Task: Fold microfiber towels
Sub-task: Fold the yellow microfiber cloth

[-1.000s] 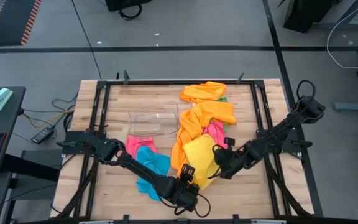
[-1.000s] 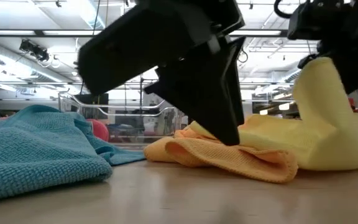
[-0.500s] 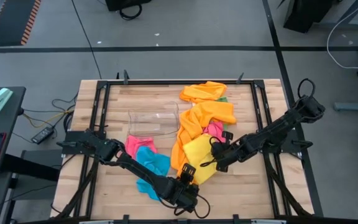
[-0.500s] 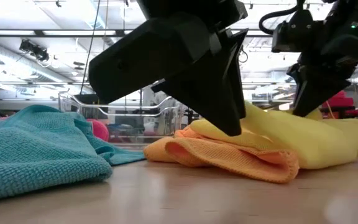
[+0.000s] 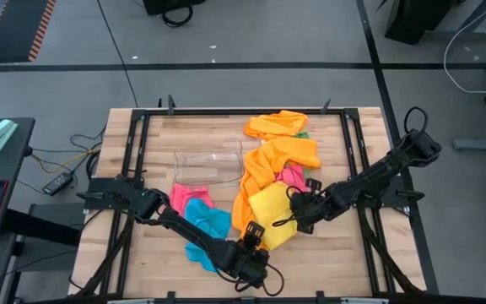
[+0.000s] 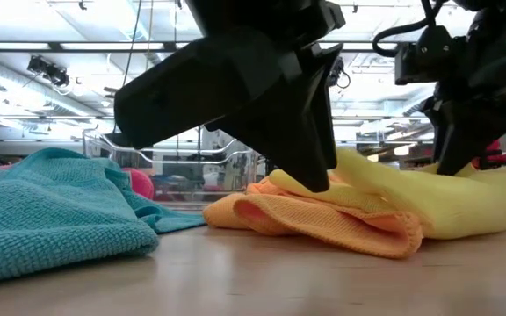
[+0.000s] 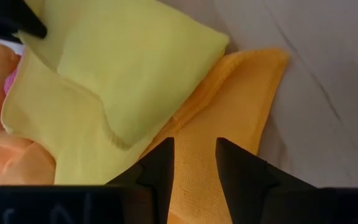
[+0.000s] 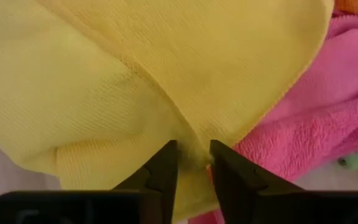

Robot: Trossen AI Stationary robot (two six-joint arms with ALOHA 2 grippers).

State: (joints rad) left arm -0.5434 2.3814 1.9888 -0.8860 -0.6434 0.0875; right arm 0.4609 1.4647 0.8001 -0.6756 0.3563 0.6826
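On the table's front, left hand (image 5: 254, 239) over orange towel (image 7: 229, 118), right hand (image 8: 193, 163) parted on yellow towel (image 5: 270, 211) (left hand's grip unclear)

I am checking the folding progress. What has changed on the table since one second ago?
The right gripper lowered the yellow towel's raised corner, but the towel is still bunched and partly raised. Its fingers now stand slightly apart above the cloth. The left gripper stayed over the orange towel's edge. The blue towel, pink towel and clear bin did not move.
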